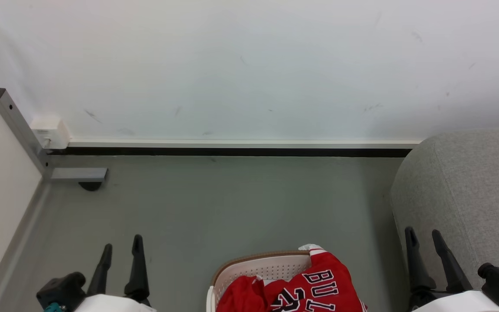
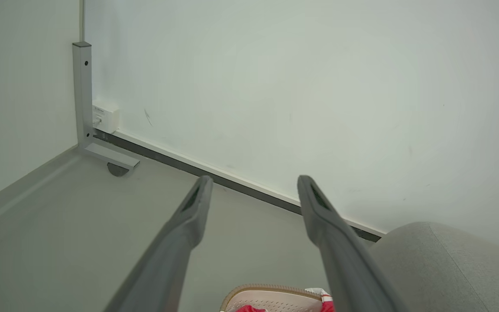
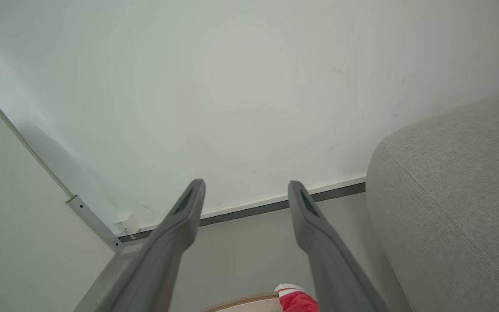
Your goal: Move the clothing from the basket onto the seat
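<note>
Red clothing is lying in the basket on the floor, and both grippers are hovering empty.

The clothing [image 1: 314, 286], with black letters "BUL" showing, is lying heaped in the cream basket [image 1: 267, 269] and is hanging over its right side. The basket is standing on the grey floor [image 1: 232, 203], near the light-grey seat [image 1: 470, 195] but apart from it. The left gripper [image 1: 122, 242] is hovering left of the basket, and the right gripper [image 1: 423, 231] by the seat's edge. The jaws of both are standing spread, holding nothing.
</note>
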### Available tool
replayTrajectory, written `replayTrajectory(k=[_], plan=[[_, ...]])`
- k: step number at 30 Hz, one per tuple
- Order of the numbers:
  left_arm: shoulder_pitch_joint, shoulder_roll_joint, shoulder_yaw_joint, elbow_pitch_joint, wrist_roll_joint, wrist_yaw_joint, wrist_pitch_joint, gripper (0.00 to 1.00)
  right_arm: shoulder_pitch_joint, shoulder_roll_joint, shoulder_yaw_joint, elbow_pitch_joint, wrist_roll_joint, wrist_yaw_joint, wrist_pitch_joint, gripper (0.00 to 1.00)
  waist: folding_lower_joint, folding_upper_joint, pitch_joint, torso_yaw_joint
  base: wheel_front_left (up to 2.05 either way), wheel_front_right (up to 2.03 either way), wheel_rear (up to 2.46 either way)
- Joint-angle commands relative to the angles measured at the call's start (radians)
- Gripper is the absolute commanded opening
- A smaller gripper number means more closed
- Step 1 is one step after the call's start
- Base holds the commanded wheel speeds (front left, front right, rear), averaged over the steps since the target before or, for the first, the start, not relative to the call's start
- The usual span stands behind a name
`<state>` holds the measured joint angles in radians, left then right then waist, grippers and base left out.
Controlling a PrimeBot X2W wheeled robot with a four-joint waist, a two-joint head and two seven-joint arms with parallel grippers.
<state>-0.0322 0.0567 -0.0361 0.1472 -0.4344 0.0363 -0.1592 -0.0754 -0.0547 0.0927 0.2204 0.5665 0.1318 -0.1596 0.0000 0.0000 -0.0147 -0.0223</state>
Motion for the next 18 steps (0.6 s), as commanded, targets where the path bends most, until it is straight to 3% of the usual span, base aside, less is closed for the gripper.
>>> replayTrajectory(k=[1,18], plan=[[0.003,0.012,0.0,-0.009,0.029,0.003,-0.009,1.0,-0.004,0.0,0.003,-0.006,-0.023,-0.001,-0.009,1.0,0.0,0.0,0.0,-0.001,0.0,0.0,0.0],[0.015,0.007,-0.011,-0.02,0.162,0.005,-0.047,1.0,0.002,0.002,0.023,-0.009,-0.15,-0.002,-0.047,1.0,0.0,0.0,-0.004,-0.003,0.0,0.0,0.0]])
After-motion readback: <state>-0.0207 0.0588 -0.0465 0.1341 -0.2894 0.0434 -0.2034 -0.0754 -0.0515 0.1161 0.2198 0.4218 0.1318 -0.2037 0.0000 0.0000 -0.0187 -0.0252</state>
